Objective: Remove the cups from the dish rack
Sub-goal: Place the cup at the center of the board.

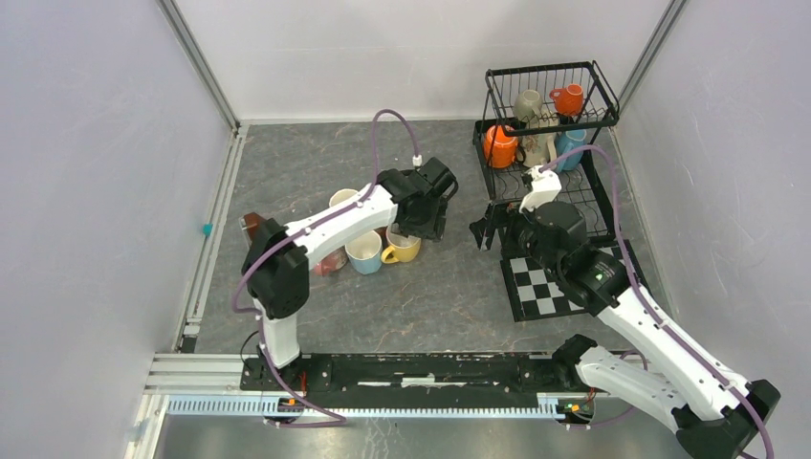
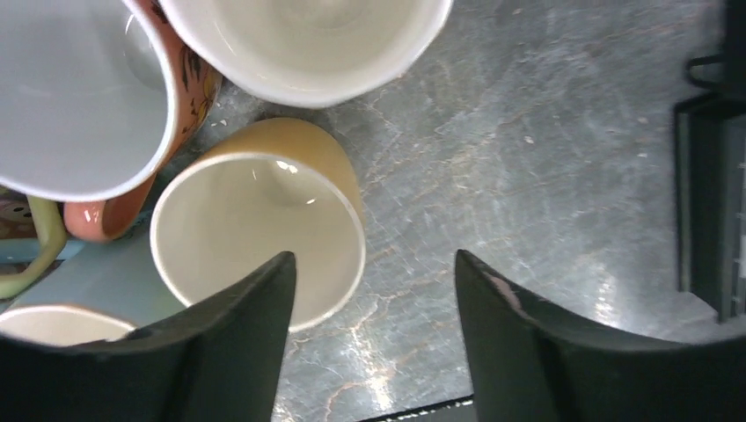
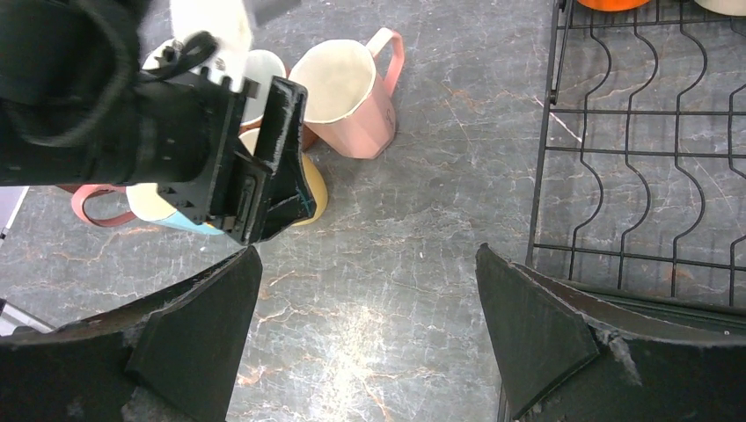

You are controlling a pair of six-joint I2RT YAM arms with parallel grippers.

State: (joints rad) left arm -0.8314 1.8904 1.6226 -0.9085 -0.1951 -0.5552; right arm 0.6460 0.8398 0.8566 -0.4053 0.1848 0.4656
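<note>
Cups (image 1: 499, 145) sit in the rack (image 1: 585, 191): two orange, one grey, one blue. Left of the rack, more cups stand clustered on the counter (image 1: 440, 296). The left pincer (image 2: 374, 264) hovers spread and empty over a yellow cup (image 2: 264, 220) in that cluster. The right pincer (image 3: 365, 259), also spread and empty, hangs over bare counter just left of the rack.

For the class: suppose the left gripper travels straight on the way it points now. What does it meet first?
Probably the yellow mug: the left gripper points down with jaws open, one finger over the mug's rim and the other over bare table. Depth is unclear.
</note>
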